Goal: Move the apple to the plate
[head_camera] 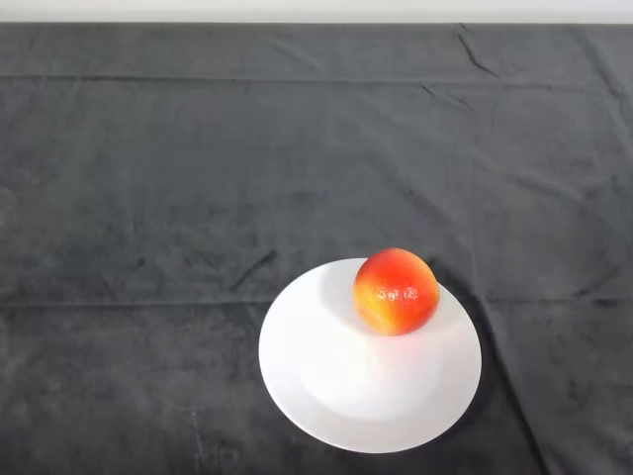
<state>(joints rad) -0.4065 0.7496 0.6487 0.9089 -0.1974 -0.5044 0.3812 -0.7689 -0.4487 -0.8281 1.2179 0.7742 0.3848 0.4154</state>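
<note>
A red and yellow apple (396,291) sits on a round white plate (326,386), toward the plate's far right part. The plate lies on the dark cloth in the lower middle of the head view.
The dark cloth (198,178) covers the whole table, with a few creases. The table's far edge (316,22) runs along the top of the view.
</note>
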